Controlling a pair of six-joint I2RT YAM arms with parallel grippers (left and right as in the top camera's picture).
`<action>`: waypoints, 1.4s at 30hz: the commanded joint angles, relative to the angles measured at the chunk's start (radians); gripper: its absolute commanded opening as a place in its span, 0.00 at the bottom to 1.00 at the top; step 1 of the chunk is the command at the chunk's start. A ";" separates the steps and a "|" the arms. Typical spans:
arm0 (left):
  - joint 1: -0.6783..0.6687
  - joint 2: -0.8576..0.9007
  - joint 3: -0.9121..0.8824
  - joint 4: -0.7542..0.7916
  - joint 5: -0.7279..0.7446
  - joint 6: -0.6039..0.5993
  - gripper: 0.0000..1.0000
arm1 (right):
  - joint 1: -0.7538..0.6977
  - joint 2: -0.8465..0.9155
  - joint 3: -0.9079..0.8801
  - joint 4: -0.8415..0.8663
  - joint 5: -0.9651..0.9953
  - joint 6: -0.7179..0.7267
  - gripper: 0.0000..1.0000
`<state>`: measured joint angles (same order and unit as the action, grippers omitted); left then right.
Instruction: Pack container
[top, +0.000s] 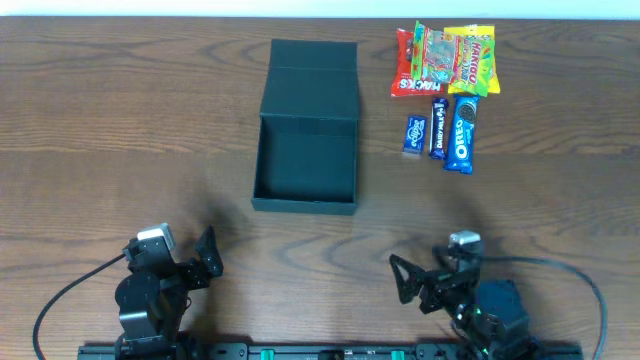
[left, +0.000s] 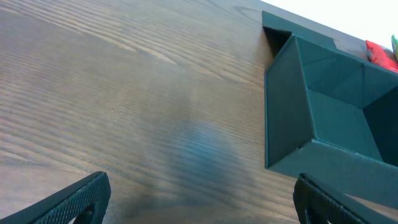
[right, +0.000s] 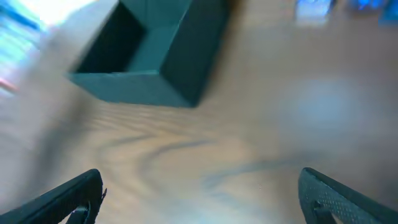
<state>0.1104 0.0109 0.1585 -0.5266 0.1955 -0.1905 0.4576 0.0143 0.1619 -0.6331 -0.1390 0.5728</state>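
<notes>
The dark teal box (top: 306, 150) stands open in the middle of the table, its flap lid (top: 312, 80) lying flat behind it. It is empty. It also shows in the left wrist view (left: 329, 118) and, blurred, in the right wrist view (right: 149, 56). To its right lie snack packets: a red packet (top: 408, 62), a yellow Haribo bag (top: 470, 58), a blue Oreo pack (top: 461, 133), a dark bar (top: 438, 127) and a small blue packet (top: 415, 133). My left gripper (top: 208, 257) and right gripper (top: 402, 280) are both open and empty near the front edge.
The wooden table (top: 120, 130) stretches bare to the left of the box. Cables loop outward from both arm wrists back toward the front edge.
</notes>
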 joint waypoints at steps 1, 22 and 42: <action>0.000 -0.006 -0.014 0.001 0.004 0.003 0.95 | -0.009 -0.009 0.000 -0.003 -0.147 0.456 0.99; 0.000 -0.006 -0.014 0.001 0.004 0.003 0.95 | -0.346 0.634 0.416 0.465 0.020 -0.002 0.99; 0.000 -0.006 -0.014 0.001 0.004 0.003 0.95 | -0.495 2.081 1.442 0.539 0.164 -0.350 0.99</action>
<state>0.1104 0.0101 0.1585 -0.5255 0.1955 -0.1905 -0.0315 2.0132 1.5192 -0.0929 -0.0154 0.2516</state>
